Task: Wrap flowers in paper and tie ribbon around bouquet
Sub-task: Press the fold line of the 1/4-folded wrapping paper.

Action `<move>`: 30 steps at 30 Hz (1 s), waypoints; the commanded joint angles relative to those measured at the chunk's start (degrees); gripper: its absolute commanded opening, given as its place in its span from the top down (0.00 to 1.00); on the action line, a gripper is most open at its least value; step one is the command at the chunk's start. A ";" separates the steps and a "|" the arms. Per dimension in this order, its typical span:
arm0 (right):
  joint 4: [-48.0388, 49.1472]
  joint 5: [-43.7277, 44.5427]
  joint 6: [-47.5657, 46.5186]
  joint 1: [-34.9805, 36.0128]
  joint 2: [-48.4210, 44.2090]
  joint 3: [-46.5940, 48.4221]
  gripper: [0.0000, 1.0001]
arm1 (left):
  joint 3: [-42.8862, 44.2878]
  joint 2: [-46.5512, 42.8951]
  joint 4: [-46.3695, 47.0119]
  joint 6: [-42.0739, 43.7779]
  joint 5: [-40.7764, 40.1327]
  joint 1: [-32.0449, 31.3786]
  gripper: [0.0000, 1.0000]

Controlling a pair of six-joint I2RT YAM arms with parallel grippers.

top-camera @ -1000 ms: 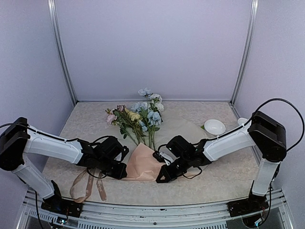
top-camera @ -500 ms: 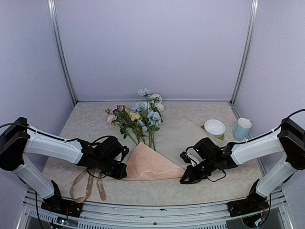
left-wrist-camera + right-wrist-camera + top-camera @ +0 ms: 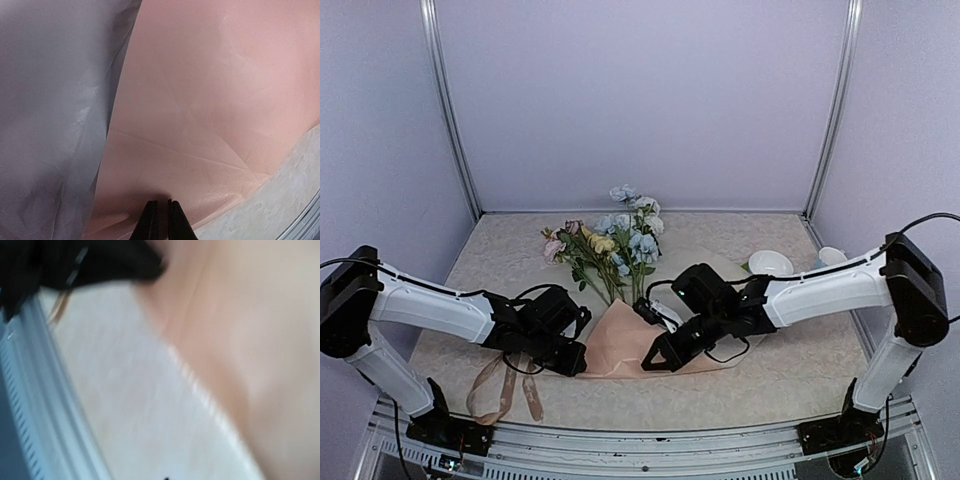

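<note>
Two arms meet low over the near-centre of the pale mottled tabletop (image 3: 790,360); the step in hand is judged to be wrapping, with tying not yet begun.

- Large thin peach-pink paper sheet (image 3: 615,340): lies on the tabletop between the two grippers. Its near part is creased and lifted into a loose fold, and no cone is formed yet.
- Bunch of small pink, yellow, pale blue and white flowers on long green stems (image 3: 610,245): lies beyond the fold with the blooms pointing away. The stem ends reach the paper's far edge.
- Long narrow beige-tan fabric ribbon (image 3: 503,392): loose loops at the near left edge, apart from the paper, untouched.
- Left gripper (image 3: 563,358): jaws pinched almost together on the paper's left edge (wrist view confirms the sheet sits between the tips).
- Right gripper (image 3: 655,360): hangs over the fold's near right part, jaws closed. Its wrist view is blurred, so I cannot tell whether it pinches or merely presses paper.

Next move, as judged: keep the held left flap still while the right gripper sweeps right along the fold. This calls for a light touch, as thin paper creases and slips. The ribbon comes later.
</note>
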 commanded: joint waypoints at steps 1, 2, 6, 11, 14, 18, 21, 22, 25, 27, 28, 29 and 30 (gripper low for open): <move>1.47 0.51 -4.13 -0.78 10.60 6.75 1.00 | -2.39 2.96 -9.12 0.23 1.05 -1.00 0.90; 1.43 0.27 -3.97 -1.22 12.74 7.43 1.00 | -2.35 3.04 -9.29 0.31 1.02 -1.00 0.90; 2.74 -0.19 -1.11 -4.11 13.46 3.19 1.00 | -2.54 2.85 -9.63 0.17 0.54 -1.00 0.90; 5.39 0.93 2.35 -6.80 8.41 -7.11 1.00 | -2.71 3.96 -8.76 0.47 0.88 -0.83 0.90; 6.00 1.72 4.07 -8.76 5.68 -12.68 1.00 | -2.44 5.16 -8.68 1.00 1.24 -0.91 0.90; 5.86 2.67 5.80 -11.37 2.34 -17.17 1.00 | -2.44 5.36 -8.71 1.27 1.30 -0.91 0.90; 5.25 3.12 6.81 -13.46 -0.24 -19.94 1.00 | -2.60 5.17 -8.67 1.18 1.17 -0.91 0.90; 5.18 2.94 7.28 -14.27 -1.05 -20.76 1.00 | -2.70 5.11 -8.60 1.20 1.23 -0.91 0.91; 4.23 2.99 7.65 -16.19 -3.63 -22.74 1.00 | -2.94 5.24 -8.41 1.11 1.33 -0.98 0.91; 3.17 3.05 7.74 -17.32 -5.62 -23.97 1.00 | -2.96 5.27 -8.46 1.15 1.31 -0.93 0.91; 2.75 3.01 7.79 -17.91 -6.77 -24.64 1.00 | -3.00 5.27 -8.45 1.18 1.38 -0.99 0.90; 2.27 3.09 7.93 -18.51 -7.86 -25.34 1.00 | -2.97 5.27 -8.41 1.15 1.40 -1.00 0.91; 1.73 3.25 8.10 -19.26 -9.14 -26.37 1.00 | -2.91 5.22 -8.40 1.11 1.47 -1.00 0.91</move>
